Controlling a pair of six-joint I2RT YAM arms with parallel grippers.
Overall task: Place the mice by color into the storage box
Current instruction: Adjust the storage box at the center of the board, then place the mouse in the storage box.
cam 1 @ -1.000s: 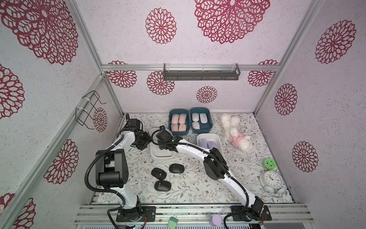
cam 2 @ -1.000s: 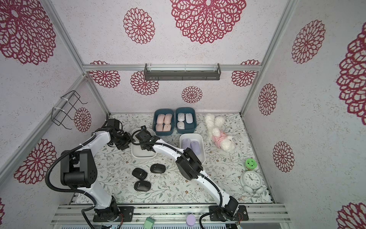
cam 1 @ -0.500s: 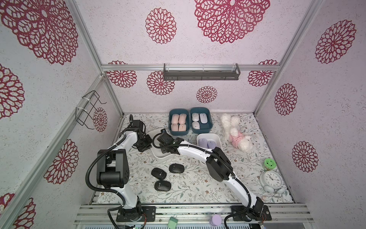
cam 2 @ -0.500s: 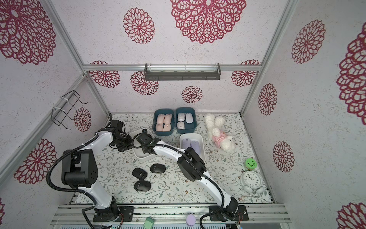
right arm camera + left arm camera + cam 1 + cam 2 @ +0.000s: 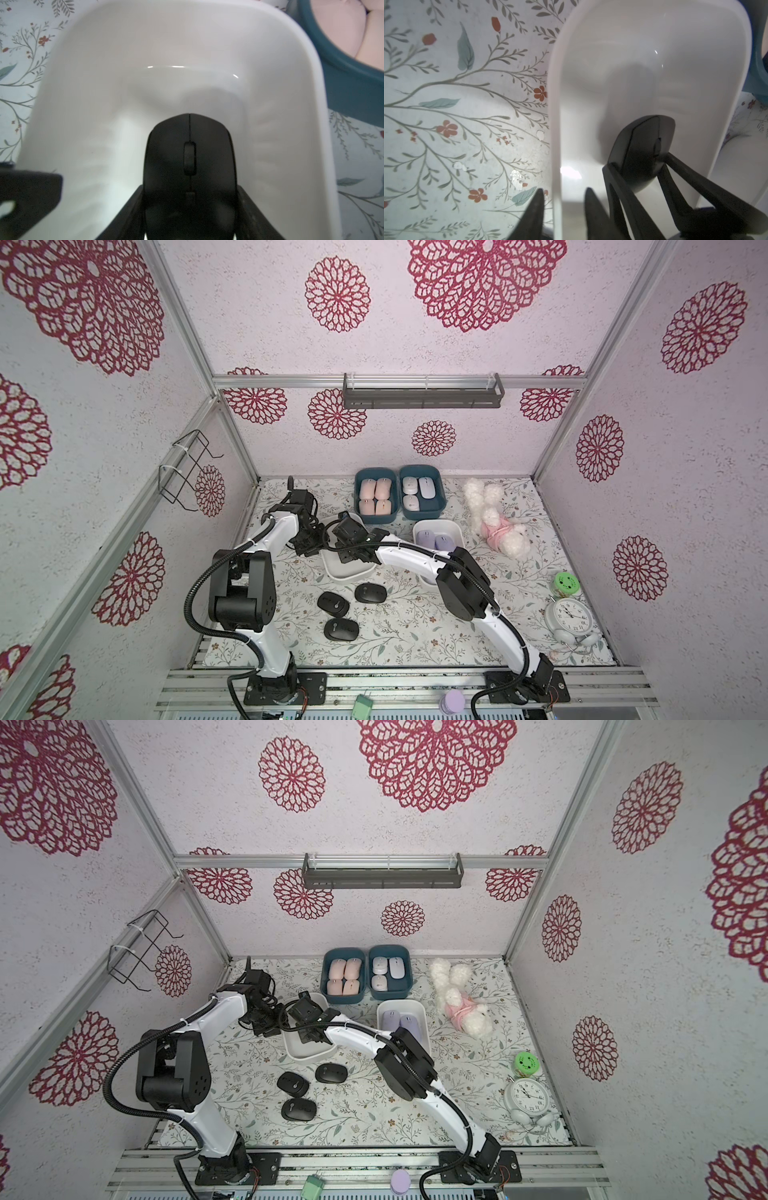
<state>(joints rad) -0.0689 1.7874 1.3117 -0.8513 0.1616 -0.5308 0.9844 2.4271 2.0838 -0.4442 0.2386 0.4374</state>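
Over the white box [image 5: 124,52], clamping a black mouse [image 5: 190,145] by its sides with the right tool [image 5: 190,187]. Straddling the box's wall with the left tool [image 5: 564,199], jaws parted. Leaving three black mice [image 5: 332,605] loose on the bench [image 5: 415,632].

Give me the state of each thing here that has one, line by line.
Right hand, shut on the held black mouse, low inside the near white bin.
Left hand, open, astride that bin's rim.
Three black mice, loose on the mat.
Pink mice, four binned.
White mice, three binned.
Lilac mice, two showing, binned.
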